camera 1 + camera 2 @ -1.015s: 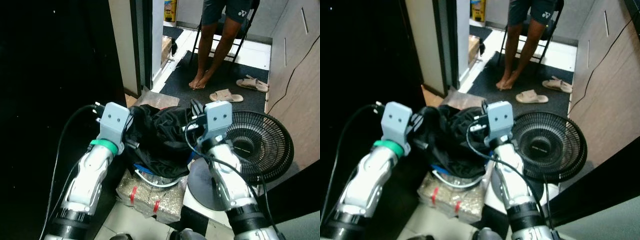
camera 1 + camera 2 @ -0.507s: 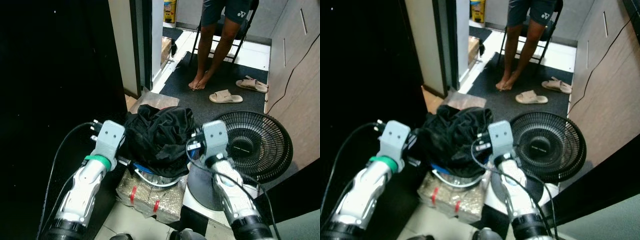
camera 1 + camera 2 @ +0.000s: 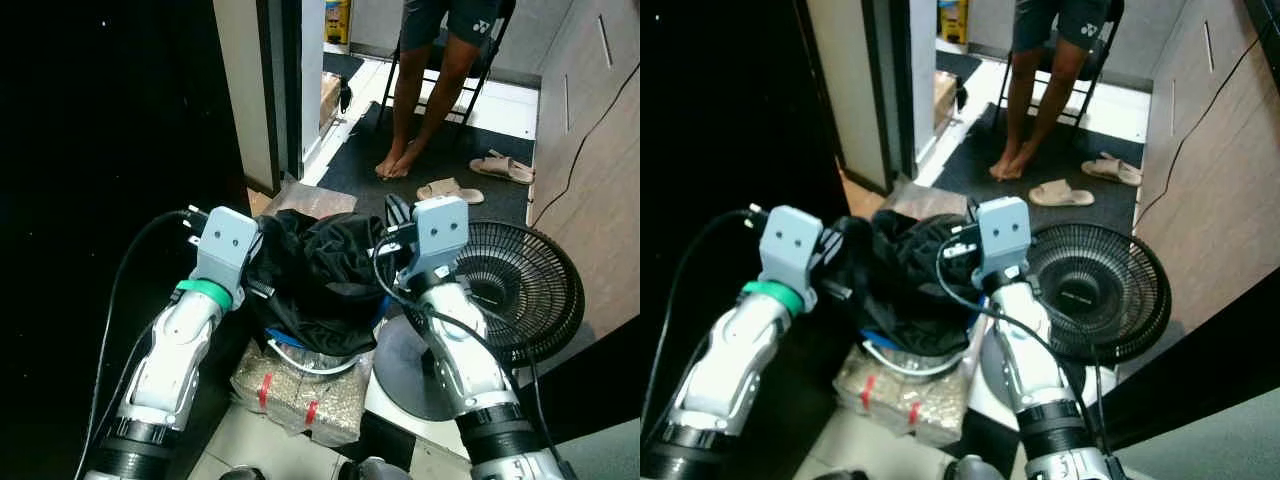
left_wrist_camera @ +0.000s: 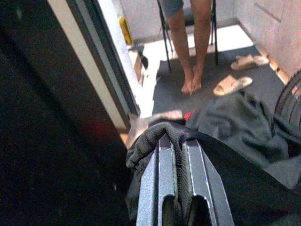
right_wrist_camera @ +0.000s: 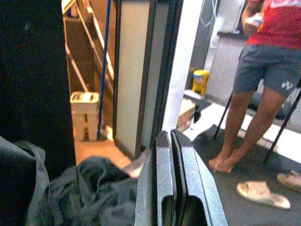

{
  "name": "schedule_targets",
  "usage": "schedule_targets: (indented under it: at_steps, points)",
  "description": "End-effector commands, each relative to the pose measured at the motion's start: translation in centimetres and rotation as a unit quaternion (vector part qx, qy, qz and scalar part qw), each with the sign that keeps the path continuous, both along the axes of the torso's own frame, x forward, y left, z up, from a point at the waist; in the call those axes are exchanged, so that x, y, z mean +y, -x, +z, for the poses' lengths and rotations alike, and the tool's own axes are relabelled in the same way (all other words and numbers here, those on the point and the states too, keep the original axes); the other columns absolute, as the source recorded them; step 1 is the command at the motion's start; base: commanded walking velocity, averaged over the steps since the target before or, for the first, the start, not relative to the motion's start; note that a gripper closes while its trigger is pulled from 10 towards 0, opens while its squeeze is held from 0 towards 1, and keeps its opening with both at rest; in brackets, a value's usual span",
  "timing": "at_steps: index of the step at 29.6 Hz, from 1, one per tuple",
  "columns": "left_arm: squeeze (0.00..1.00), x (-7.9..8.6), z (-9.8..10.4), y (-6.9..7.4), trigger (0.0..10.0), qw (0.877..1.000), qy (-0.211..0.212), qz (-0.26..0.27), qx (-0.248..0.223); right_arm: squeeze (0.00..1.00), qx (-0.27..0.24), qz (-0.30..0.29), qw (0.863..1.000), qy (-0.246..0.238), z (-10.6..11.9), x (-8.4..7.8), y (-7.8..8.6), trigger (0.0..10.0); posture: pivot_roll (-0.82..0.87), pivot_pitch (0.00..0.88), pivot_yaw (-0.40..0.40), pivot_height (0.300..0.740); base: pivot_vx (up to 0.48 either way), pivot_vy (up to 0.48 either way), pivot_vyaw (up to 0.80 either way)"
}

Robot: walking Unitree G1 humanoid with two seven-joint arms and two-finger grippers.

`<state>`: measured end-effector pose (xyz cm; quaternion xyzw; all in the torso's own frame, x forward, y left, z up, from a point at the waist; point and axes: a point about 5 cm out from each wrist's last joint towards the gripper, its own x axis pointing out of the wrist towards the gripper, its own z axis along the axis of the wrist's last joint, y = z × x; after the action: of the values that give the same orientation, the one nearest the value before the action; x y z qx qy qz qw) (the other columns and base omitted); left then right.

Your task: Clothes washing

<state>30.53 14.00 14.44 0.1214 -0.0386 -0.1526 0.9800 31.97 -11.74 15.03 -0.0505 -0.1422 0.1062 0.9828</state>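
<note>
Black clothes (image 3: 320, 275), a crumpled heap of dark, slightly shiny fabric, folds bunched and draped over the rim of a basin (image 3: 300, 355) with a pale rim and a blue edge showing beneath; the basin's front edge shows clear of the heap. Basin sits on a clear-wrapped speckled bundle (image 3: 285, 390) with red marks, on pale floor tile. Left gripper (image 4: 178, 141) is at the heap's left side, its two fingers pinched together on a ridge of ribbed dark cloth that rises between them, so it is clamped on the clothes. Right gripper (image 5: 170, 141) is at the heap's right side, raised above the fabric; fingers pressed flat against each other with nothing visible between them, dark cloth lying below and beside them. Just right of the heap, a black floor fan (image 3: 520, 290) with round wire grille stands tilted on its grey disc base. Beyond the heap, a flat cardboard piece (image 3: 310, 198) on dark carpet, then a door frame (image 3: 270, 90) to the heap's left rear. Further back, a person's bare legs (image 3: 420, 100) in front of a dark folding chair, tan slippers (image 3: 450, 190) scattered near the feet. A cable (image 3: 590, 110) runs down the wood-toned wall right of the fan.
</note>
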Motion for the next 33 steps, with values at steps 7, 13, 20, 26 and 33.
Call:
schedule_targets:
  at_steps: [7, 13, 20, 26, 33]
  points:
    - [0.0, 0.1, -0.49, 0.04, 10.0, 1.0, -0.003, -0.001, 0.013, 0.0, 0.02, 0.006, 1.0, 0.005, -0.79, 0.33, 0.35, 10.0, -0.04, 0.0, 0.039, 0.74, 0.0, 0.0, 0.0]
    - [0.0, 0.07, -0.47, 0.03, 10.0, 1.0, -0.003, 0.0, 0.012, 0.0, 0.019, 0.007, 1.0, 0.004, -0.76, 0.35, 0.32, 10.0, -0.03, 0.0, 0.039, 0.74, 0.0, 0.0, 0.0]
    - [0.0, 0.23, -0.66, 0.16, 10.0, 1.0, -0.004, 0.002, 0.015, 0.0, 0.023, 0.006, 1.0, 0.004, -0.95, 0.33, 0.41, 10.0, -0.03, 0.0, 0.04, 0.74, 0.0, 0.0, 0.0]
    - [0.0, 0.25, -0.76, 0.19, 10.0, 1.0, -0.005, 0.002, 0.017, 0.0, 0.025, 0.005, 1.0, 0.005, -1.04, 0.29, 0.44, 10.0, -0.03, 0.0, 0.042, 0.74, 0.0, 0.0, 0.0]
    - [0.0, 0.33, -0.86, 0.22, 10.0, 1.0, -0.006, 0.003, 0.019, 0.0, 0.025, 0.004, 1.0, 0.004, -1.07, 0.27, 0.48, 10.0, -0.03, 0.0, 0.043, 0.74, 0.0, 0.0, 0.0]
